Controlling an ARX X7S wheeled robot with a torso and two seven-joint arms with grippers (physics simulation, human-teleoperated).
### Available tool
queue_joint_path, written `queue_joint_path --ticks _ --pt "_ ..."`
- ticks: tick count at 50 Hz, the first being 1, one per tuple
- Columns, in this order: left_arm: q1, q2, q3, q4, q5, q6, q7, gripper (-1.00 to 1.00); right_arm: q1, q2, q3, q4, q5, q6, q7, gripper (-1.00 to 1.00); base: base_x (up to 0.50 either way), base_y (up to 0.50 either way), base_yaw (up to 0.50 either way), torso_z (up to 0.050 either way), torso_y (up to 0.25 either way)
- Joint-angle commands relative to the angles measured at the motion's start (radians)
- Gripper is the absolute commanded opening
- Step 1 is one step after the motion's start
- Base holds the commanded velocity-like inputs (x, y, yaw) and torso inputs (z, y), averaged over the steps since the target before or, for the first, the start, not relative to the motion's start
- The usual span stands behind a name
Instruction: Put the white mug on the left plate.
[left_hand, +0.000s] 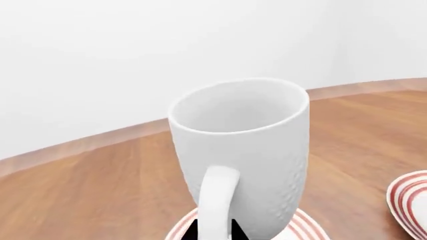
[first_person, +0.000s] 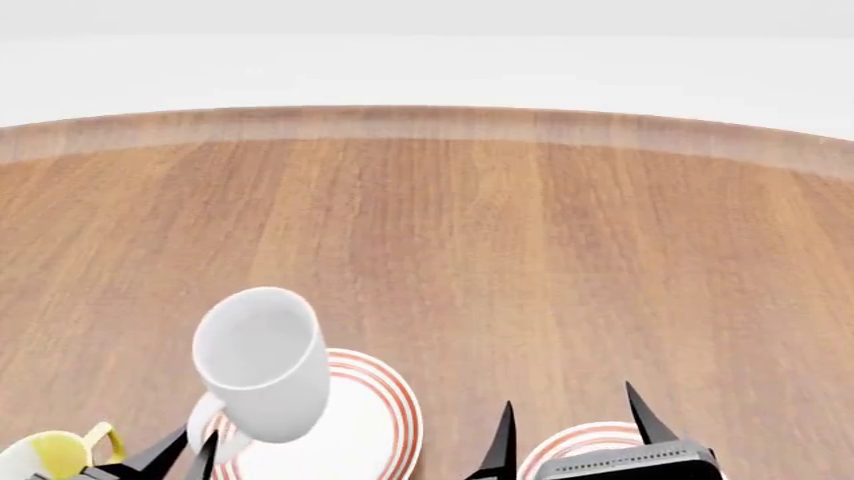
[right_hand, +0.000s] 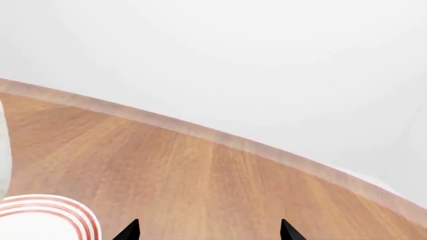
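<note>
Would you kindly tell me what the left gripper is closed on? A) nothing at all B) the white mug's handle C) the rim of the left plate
B: the left gripper clamps the handle of the white mug, which hangs tilted over the left plate.
</note>
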Motion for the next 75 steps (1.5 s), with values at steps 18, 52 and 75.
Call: queue_joint_path --ticks 18,52,75 --pt "-0.031 0.085 -0.004 -0.066 0.001 0.021 -0.049 -1.0 -0.007 0.004 0.002 0.019 0.011 -0.023 0.004 1.0 0.0 0.0 0.0 0.0 0.001" --pt "-0.154 0.215 0.03 -0.404 0.099 0.073 -0.096 -1.0 -0.015 0.011 0.006 0.023 0.024 -0.039 0.01 1.0 0.0 0.0 0.0 0.0 0.0" --pt "-0.271 0.329 0.026 -0.826 0.101 0.266 -0.032 -1.0 -0.017 0.015 0.005 0.018 0.03 -0.041 0.015 1.0 0.0 0.0 0.0 0.0 0.0"
